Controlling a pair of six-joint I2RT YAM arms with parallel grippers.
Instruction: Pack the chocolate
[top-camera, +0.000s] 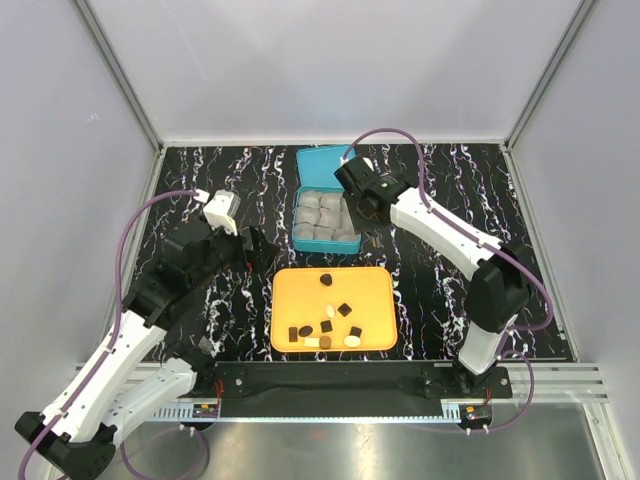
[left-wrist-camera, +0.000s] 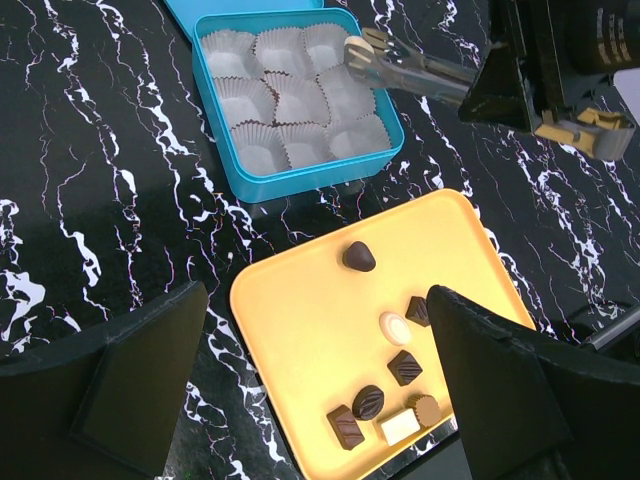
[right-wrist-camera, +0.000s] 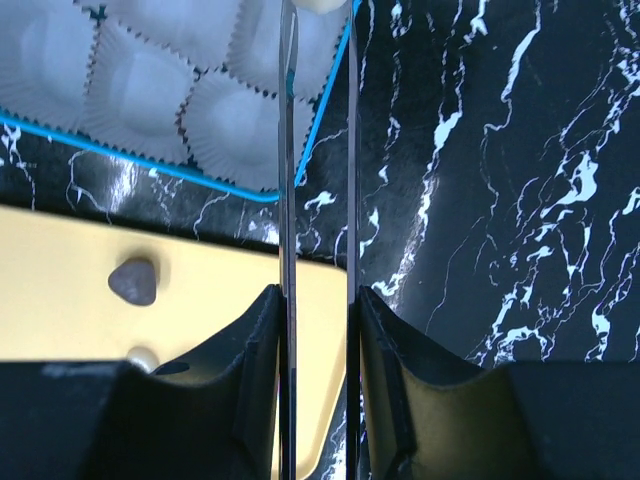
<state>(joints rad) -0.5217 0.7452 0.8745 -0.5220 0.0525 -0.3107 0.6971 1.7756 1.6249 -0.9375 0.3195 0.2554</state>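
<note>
Several dark and cream chocolate pieces (top-camera: 326, 326) lie on the orange tray (top-camera: 290, 285); they also show in the left wrist view (left-wrist-camera: 404, 367). My right gripper (top-camera: 362, 195) is shut on metal tongs (right-wrist-camera: 288, 200), which also show in the left wrist view (left-wrist-camera: 410, 72). The tong tips hold a cream-white piece (left-wrist-camera: 358, 47) over the far right cup of the blue tin (left-wrist-camera: 300, 184). My left gripper (left-wrist-camera: 315, 380) is open and empty, hovering just off the tray's far-left corner.
The blue tin (top-camera: 303, 215) holds white paper cups (left-wrist-camera: 285, 100), with its lid (top-camera: 320, 162) open at the back. One dark piece (top-camera: 326, 279) sits apart at the tray's far side. Black marbled table around.
</note>
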